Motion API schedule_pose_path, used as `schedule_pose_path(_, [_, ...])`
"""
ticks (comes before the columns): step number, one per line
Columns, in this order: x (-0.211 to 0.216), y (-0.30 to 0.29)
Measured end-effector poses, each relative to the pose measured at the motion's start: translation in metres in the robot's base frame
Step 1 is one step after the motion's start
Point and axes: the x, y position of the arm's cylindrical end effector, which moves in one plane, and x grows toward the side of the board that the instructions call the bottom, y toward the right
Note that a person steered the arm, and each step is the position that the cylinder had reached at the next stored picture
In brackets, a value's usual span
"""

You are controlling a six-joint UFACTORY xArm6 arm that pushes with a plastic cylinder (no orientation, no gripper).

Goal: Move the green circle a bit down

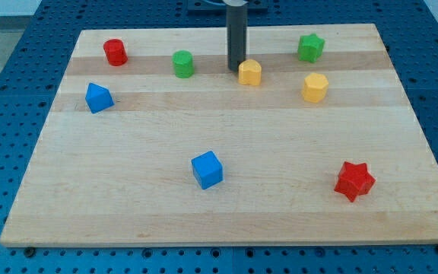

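The green circle (182,64) stands upright near the top of the board (226,221), left of centre. My tip (236,70) is down on the board to the circle's right, at about its height, apart from it with bare wood between. The tip is a plain rod end with nothing to spread or pinch; it sits just beside the left edge of a yellow block (250,72), so close that I cannot tell whether they touch.

Further right of the circle, past that block, lies a second yellow block (315,87), a little lower, and above it a green star (310,47) close to the board's top edge. Left of the circle, slightly higher, stands a red cylinder (115,52). Below and left of the circle is a blue block (98,98), pointed on top.

Directly below the circle the wood lies bare for a long stretch; the blue cube (207,169) sits far down and slightly to the right. The red star (354,180) is well apart, toward the bottom right corner.
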Motion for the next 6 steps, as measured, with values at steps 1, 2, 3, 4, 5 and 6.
schedule_pose_path(1, [0.019,0.021])
schedule_pose_path(2, [0.055,0.016])
schedule_pose_path(3, [-0.024,0.003])
schedule_pose_path(4, [-0.067,-0.067])
schedule_pose_path(5, [-0.032,-0.092])
schedule_pose_path(6, [0.013,-0.096])
